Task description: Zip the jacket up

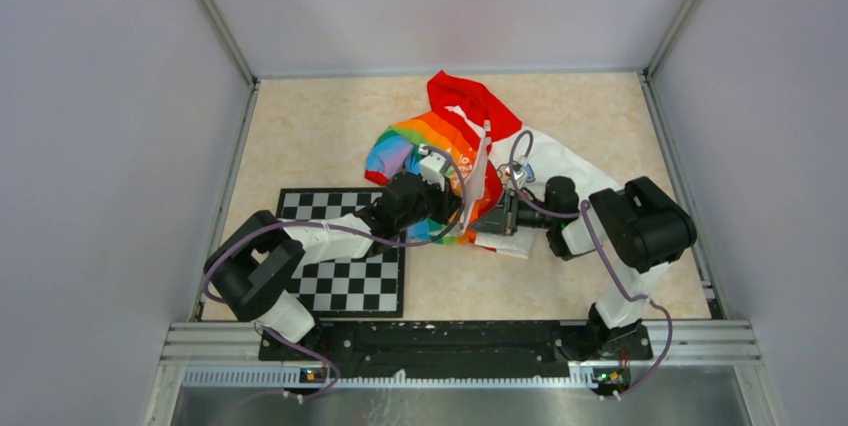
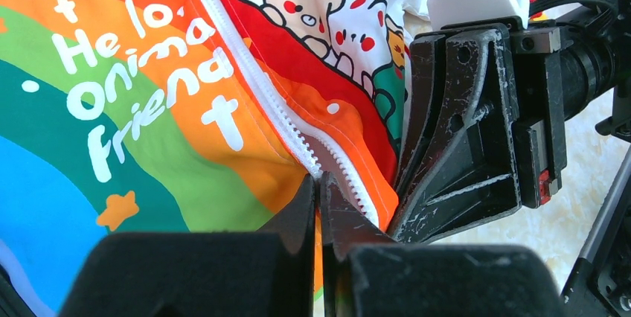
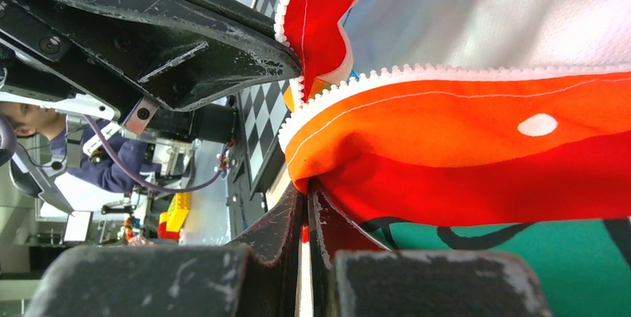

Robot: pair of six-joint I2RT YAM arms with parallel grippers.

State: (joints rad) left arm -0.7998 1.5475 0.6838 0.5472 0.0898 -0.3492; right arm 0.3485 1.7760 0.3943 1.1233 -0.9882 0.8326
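The jacket (image 1: pixel 440 136) lies bunched at the middle back of the table, with its red hood (image 1: pixel 468 96) farthest away. Its front edge is lifted upright between the two grippers. My left gripper (image 1: pixel 460 214) is shut on the jacket's rainbow-side zipper edge. In the left wrist view (image 2: pixel 318 183) the jaws pinch the white zipper (image 2: pixel 253 82) where its two tooth rows part. My right gripper (image 1: pixel 495 214) is shut on the orange-red bottom hem (image 3: pixel 417 146), seen in the right wrist view (image 3: pixel 306 196). The two grippers nearly touch. The slider is hidden.
A black-and-white checkerboard mat (image 1: pixel 340 271) lies at the front left under the left arm. Grey walls enclose the table on three sides. A metal rail (image 1: pixel 460 341) runs along the near edge. The white jacket half (image 1: pixel 560 161) lies behind the right arm.
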